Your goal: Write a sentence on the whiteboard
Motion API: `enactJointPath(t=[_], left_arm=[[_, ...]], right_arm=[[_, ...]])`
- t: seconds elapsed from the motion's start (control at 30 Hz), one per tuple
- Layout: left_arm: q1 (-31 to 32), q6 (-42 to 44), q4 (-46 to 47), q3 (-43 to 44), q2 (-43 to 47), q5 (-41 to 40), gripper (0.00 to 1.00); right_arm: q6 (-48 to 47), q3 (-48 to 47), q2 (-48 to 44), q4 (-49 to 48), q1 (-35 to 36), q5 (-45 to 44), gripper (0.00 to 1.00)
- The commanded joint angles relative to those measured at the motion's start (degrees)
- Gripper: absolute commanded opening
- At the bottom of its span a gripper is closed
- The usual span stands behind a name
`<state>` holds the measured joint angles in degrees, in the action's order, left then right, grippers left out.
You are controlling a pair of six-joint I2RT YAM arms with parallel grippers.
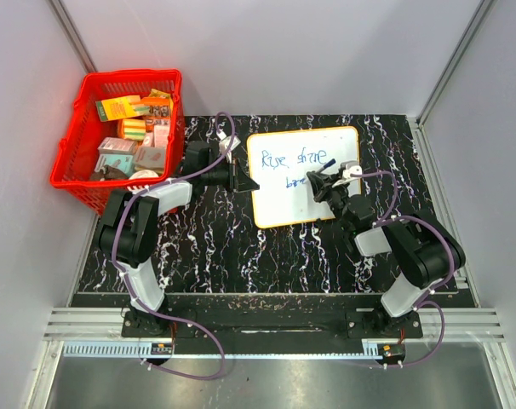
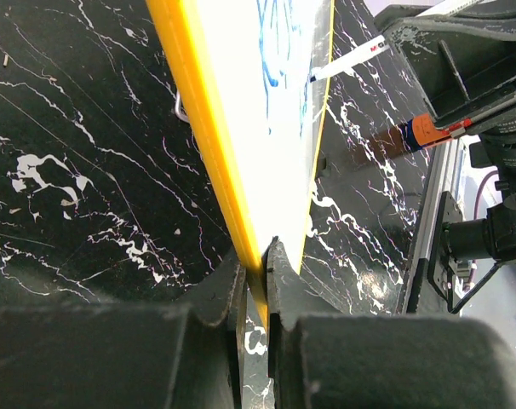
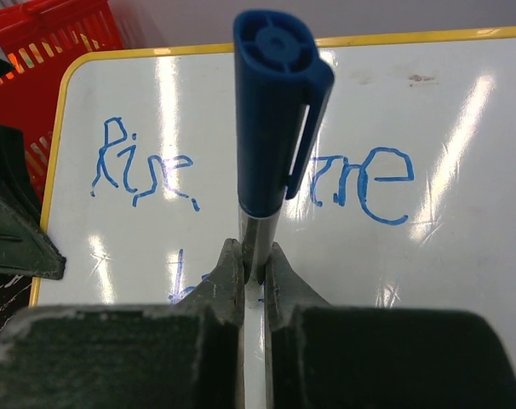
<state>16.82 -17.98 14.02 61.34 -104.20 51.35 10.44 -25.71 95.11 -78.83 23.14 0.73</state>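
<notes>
- The whiteboard (image 1: 326, 204) is held tilted above the black marbled table (image 1: 207, 247), a little toward 1 o'clock from the table's middle. Its yellow rim shows all round.
- The sentence (image 1: 285, 159) is in thin blue marker. The top line reads roughly "Rise shine", and just below it are the first few letters of a second line, too small to read.
- The left gripper (image 2: 258, 266) comes in from the board's 9 o'clock edge. Its jaws are nearly closed and pinch the yellow rim between them.
- The right gripper (image 3: 255, 256) hovers over the middle of the board, just to the 3 o'clock side of the second line. Its jaws are closed tight on the barrel of a marker (image 3: 278, 111).
- The marker's blue cap sits on its back end, toward the wrist camera. From above, its tip points toward 9 o'clock, at the short second line.
- A red basket (image 1: 75, 162) stands at 10 o'clock, well apart from the board and half off the table's corner. It is full of small boxes (image 1: 122, 107) and packets.
</notes>
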Motion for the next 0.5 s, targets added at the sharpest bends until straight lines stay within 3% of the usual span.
enactJointPath(t=[0.0, 0.33, 0.47], left_arm=[[-0.38, 9.36, 1.01, -0.17, -0.21, -5.47, 0.0], [-0.3, 9.72, 0.75, -0.17, -0.12, -5.65, 0.0], [-0.3, 9.89, 0.57, -0.08, -0.12, -5.65, 0.0]], right_arm=[[0.2, 1.98, 2.09, -10.47, 0.24, 0.59, 0.0], [-0.85, 2.78, -0.54, -10.47, 0.24, -9.77, 0.0], [-1.64, 1.55, -1.77, -10.47, 0.24, -7.51, 0.0]])
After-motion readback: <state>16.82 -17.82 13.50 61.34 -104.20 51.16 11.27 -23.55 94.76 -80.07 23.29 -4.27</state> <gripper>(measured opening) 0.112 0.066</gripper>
